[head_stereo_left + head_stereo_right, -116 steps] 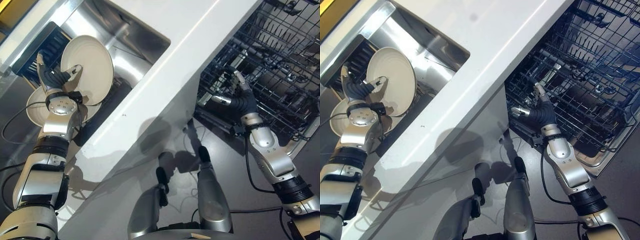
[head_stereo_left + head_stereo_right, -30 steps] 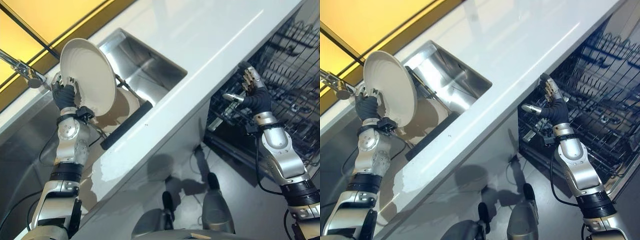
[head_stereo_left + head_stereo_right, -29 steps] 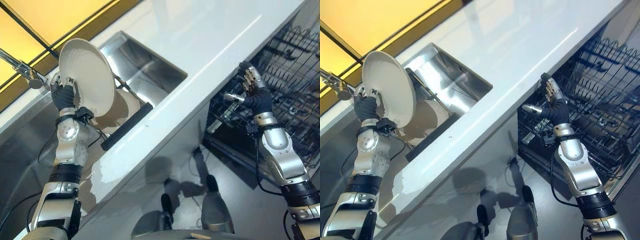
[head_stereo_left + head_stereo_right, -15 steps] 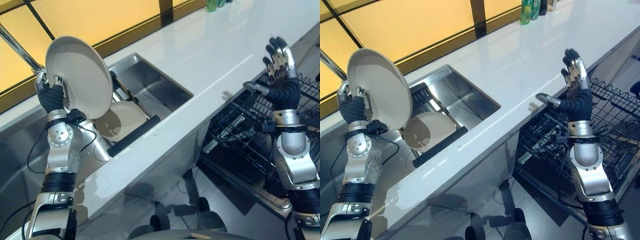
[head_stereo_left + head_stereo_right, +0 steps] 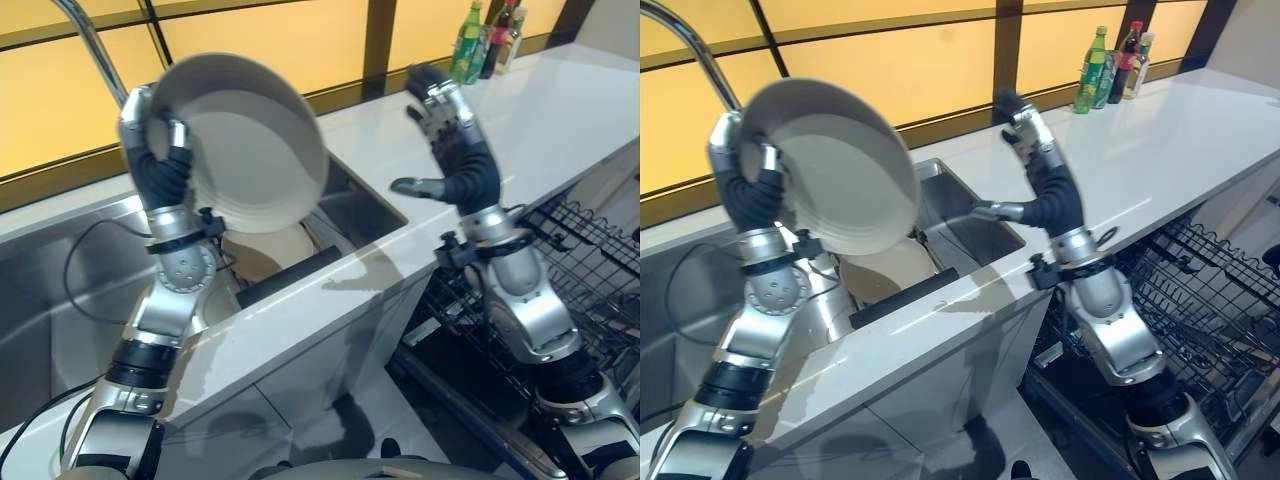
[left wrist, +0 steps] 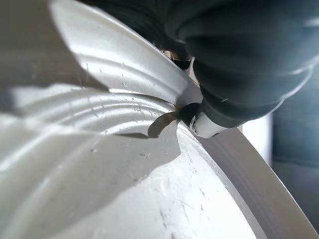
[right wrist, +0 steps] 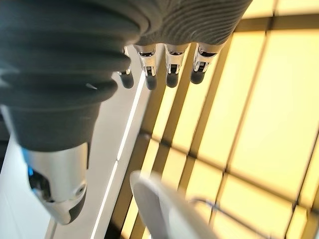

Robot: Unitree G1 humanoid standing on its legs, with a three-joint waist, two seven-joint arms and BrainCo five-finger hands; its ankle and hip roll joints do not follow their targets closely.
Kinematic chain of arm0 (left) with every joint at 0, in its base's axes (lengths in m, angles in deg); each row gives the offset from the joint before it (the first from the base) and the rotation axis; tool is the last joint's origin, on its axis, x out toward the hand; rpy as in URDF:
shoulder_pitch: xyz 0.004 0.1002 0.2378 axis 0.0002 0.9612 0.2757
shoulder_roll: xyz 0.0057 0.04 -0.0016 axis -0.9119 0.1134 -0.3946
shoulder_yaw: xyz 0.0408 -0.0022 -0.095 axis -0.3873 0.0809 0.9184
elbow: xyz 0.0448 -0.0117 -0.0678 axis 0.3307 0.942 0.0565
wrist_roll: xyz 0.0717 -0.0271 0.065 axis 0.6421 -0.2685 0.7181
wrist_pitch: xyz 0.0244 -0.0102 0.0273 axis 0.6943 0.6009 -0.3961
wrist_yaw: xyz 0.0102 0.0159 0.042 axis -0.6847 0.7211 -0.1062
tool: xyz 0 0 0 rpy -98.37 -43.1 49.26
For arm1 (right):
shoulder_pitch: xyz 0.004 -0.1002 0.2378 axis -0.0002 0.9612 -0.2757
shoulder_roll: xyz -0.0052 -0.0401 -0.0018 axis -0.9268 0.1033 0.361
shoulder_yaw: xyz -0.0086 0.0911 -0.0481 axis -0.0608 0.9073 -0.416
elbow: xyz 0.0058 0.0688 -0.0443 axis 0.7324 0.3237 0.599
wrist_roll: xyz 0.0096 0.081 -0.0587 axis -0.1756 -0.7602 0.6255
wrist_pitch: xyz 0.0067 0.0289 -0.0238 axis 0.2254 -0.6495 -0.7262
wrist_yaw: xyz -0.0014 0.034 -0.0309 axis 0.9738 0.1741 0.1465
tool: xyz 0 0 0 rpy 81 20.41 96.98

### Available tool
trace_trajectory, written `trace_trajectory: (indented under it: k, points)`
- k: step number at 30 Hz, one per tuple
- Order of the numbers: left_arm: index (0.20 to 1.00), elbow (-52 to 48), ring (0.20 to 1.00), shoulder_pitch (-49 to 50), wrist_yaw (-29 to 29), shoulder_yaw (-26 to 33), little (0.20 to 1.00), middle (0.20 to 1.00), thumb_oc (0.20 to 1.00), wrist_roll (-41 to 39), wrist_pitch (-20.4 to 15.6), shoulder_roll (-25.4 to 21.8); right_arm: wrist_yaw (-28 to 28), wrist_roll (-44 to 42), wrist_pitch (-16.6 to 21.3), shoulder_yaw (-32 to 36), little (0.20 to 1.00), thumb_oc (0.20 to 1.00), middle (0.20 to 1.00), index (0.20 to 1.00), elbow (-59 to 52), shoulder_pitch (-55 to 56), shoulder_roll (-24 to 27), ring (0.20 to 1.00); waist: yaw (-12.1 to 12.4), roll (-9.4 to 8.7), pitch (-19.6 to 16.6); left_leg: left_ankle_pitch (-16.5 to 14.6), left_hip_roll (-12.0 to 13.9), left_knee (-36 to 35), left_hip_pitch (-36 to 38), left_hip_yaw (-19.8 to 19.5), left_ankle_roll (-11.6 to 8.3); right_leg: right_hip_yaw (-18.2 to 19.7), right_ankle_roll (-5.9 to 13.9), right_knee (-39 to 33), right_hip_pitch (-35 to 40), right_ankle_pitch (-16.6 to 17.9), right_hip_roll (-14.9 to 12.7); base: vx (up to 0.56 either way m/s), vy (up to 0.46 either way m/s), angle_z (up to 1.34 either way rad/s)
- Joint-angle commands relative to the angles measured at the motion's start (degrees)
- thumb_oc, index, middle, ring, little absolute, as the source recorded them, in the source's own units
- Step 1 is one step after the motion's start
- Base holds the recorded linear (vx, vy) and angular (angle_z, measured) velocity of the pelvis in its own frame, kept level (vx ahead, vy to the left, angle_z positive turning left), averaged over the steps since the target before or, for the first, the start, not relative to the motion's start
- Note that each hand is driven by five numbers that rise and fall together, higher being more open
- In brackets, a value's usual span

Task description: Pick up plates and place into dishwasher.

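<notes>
Plate (image 5: 245, 145) sits high above the sink (image 5: 370, 205), our left hand (image 5: 158, 150) clamped on its rim; a second plate (image 5: 888, 272) seems to wait below. Our right hand (image 5: 1032, 170) hangs spread and empty nearby. We should bring it under the far rim, then carry the plate level to the dishwasher rack (image 5: 1200, 300).

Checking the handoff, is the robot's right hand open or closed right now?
Open. The right hand is raised above the counter with fingers straight and thumb spread, holding nothing.
</notes>
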Motion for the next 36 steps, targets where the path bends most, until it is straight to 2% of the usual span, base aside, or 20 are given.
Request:
trace_trajectory:
  k: [1,8,17,18,20,22,25,26,27,28,29,30,36]
  points:
    - [0.200,-0.5,0.200,-7.9,1.4,-4.3,0.200,0.200,0.200,4.3,0.1,0.2,-2.0,-2.0,0.6,-1.6,1.000,1.000,1.000,1.000,-2.4,-5.2,-1.1,1.000,1.1,-0.49,-3.8,-2.5,-2.6,2.7,-4.4,-2.0,2.44,-1.9,-1.16,9.0,0.0,-11.4,2.8,-0.03,-0.045,0.04]
    - [0.200,-3.6,0.200,-7.5,2.4,-8.4,0.200,0.200,0.200,8.5,0.7,2.9,-5.2,-3.0,0.1,-5.2,1.000,1.000,1.000,1.000,-2.6,-6.3,-3.7,1.000,1.7,-0.67,-4.0,-2.7,-2.8,2.7,-4.3,-2.4,2.55,-1.9,-1.09,8.3,0.4,-11.1,3.0,0.00,-0.015,0.01]
    - [0.200,-6.2,0.200,-6.2,2.4,-9.6,0.200,0.200,0.200,11.3,1.1,2.9,-6.7,-3.6,-1.4,-6.8,1.000,1.000,1.000,1.000,-2.4,-6.9,-4.2,1.000,2.4,-0.78,-4.4,-2.6,-2.7,2.1,-4.2,-2.4,2.46,-2.3,-0.94,7.3,0.8,-10.7,3.0,0.00,-0.006,0.01]
    - [0.200,-6.1,0.200,-6.1,2.5,-9.6,0.200,0.200,0.200,11.5,1.3,2.6,-6.5,-4.0,-1.9,-6.8,1.000,1.000,1.000,1.000,-2.5,-6.8,-4.1,1.000,2.4,-0.79,-4.5,-2.6,-2.7,2.1,-4.2,-2.4,2.46,-2.3,-0.92,7.3,0.8,-10.7,3.0,0.02,0.010,0.04]
    - [0.200,-5.7,0.200,-5.8,3.2,-9.4,0.200,0.200,0.200,11.6,1.1,1.8,-6.2,-6.0,-6.8,-6.9,1.000,1.000,1.000,1.000,-2.3,-6.4,-3.5,1.000,2.4,-0.82,-4.7,-2.5,-2.7,2.1,-4.3,-2.4,2.50,-2.3,-0.87,7.5,0.6,-10.8,2.9,0.01,0.021,0.07]
    - [0.200,-5.5,0.200,-5.3,3.7,-8.9,0.200,0.200,0.200,11.7,0.5,1.3,-4.2,-8.3,-8.4,-7.2,1.000,1.000,1.000,1.000,-1.2,-5.8,-3.0,1.000,2.4,-0.90,-4.8,-2.4,-2.8,2.0,-4.3,-2.4,2.55,-2.3,-0.85,7.6,0.6,-10.8,2.9,0.02,0.030,0.06]
    - [0.200,-5.5,0.200,-5.2,3.4,-8.6,0.200,0.200,0.200,10.9,0.2,0.9,-0.6,-11.9,-8.8,-7.9,1.000,1.000,1.000,1.000,-0.9,-5.8,-2.3,1.000,2.5,-1.16,-4.9,-2.4,-2.9,2.1,-4.3,-2.6,2.63,-2.6,-0.85,7.7,0.6,-10.7,2.8,0.00,0.000,0.00]
    - [0.200,-5.4,0.200,-5.2,3.2,-8.6,0.200,0.200,0.200,10.7,0.2,0.9,0.5,-13.2,-9.0,-8.1,0.925,0.925,0.925,0.925,-0.8,-6.0,-2.3,0.925,2.6,-1.26,-4.9,-2.4,-3.0,2.1,-4.3,-2.6,2.67,-2.6,-0.87,7.8,0.6,-10.7,2.8,0.00,0.000,0.00]
    - [0.200,-5.3,0.200,-5.2,2.9,-8.6,0.200,0.200,0.200,10.3,0.1,0.9,1.7,-14.3,-9.3,-8.4,0.677,0.677,0.677,0.677,-0.7,-6.3,-2.4,0.677,2.7,-1.37,-4.9,-2.4,-3.0,2.1,-4.2,-2.7,2.70,-2.6,-0.88,7.8,0.6,-10.8,2.8,0.03,-0.009,0.04]
    - [0.200,-5.1,0.200,-5.2,2.5,-8.5,0.200,0.200,0.200,10.0,-0.1,0.9,3.0,-15.4,-9.6,-8.8,0.473,0.473,0.473,0.473,-0.7,-6.6,-2.5,0.473,2.8,-1.52,-5.0,-2.4,-3.0,2.1,-4.2,-2.7,2.73,-2.7,-0.86,7.9,0.7,-10.9,2.8,0.02,-0.010,0.05]
    - [0.200,-5.0,0.200,-5.2,2.3,-8.5,0.200,0.200,0.200,10.0,-0.2,0.9,3.4,-15.9,-9.6,-9.1,0.313,0.313,0.313,0.313,-0.6,-6.8,-2.6,0.313,2.9,-1.58,-5.1,-2.4,-3.0,2.1,-4.1,-2.8,2.77,-2.8,-0.87,8.0,0.8,-10.9,2.8,0.03,-0.012,0.05]
    - [0.200,-4.7,0.200,-5.3,2.2,-8.7,0.200,0.200,0.200,9.7,-0.4,1.0,3.7,-15.9,-9.7,-9.5,0.200,0.200,0.200,0.200,-0.5,-7.3,-2.8,0.200,3.0,-1.68,-5.2,-2.3,-3.0,1.9,-4.1,-2.9,2.80,-2.7,-0.88,8.2,0.7,-11.0,2.8,0.02,-0.012,0.06]
    - [0.200,-4.1,0.200,-6.0,1.8,-8.7,0.200,0.200,0.200,9.5,-1.1,1.3,6.0,-16.3,-10.1,-10.5,0.200,0.200,0.200,0.200,0.8,-9.0,-3.1,0.200,3.3,-1.81,-5.5,-2.1,-3.1,1.7,-4.0,-3.5,3.01,-2.7,-1.01,9.1,0.5,-11.5,3.0,0.01,-0.003,0.02]
